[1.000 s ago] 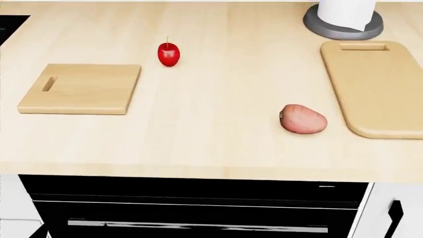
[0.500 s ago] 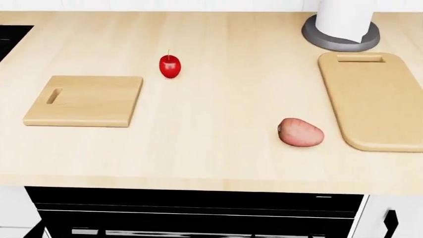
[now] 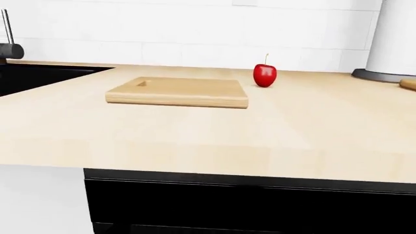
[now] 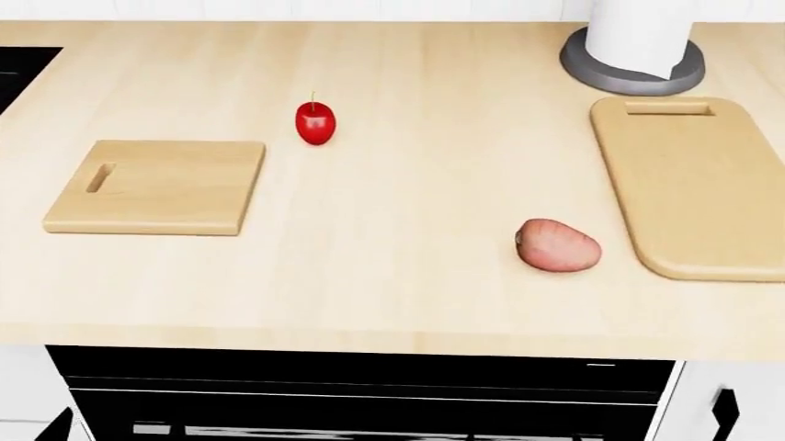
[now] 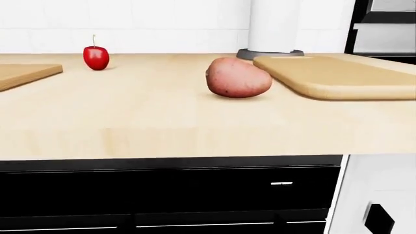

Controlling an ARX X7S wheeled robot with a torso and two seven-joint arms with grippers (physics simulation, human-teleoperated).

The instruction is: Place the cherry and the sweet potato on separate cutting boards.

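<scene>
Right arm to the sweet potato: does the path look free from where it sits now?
Probably yes. The sweet potato lies alone on bare counter beside the rounded board, nothing in front of it. The gripper itself isn't visible.

We are in a kitchen: a wooden table [image 4: 417, 175] over black drawers [image 5: 169, 190], white tiled wall [image 3: 195, 29], paper-towel holder [image 4: 633, 55], and faucet [image 3: 8, 36].

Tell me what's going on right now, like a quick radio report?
Neither gripper in view. Cherry on the counter beside the square board, sweet potato beside the long board; both boards bare. Paper towel holder stands behind the long board, clear of both paths.
</scene>
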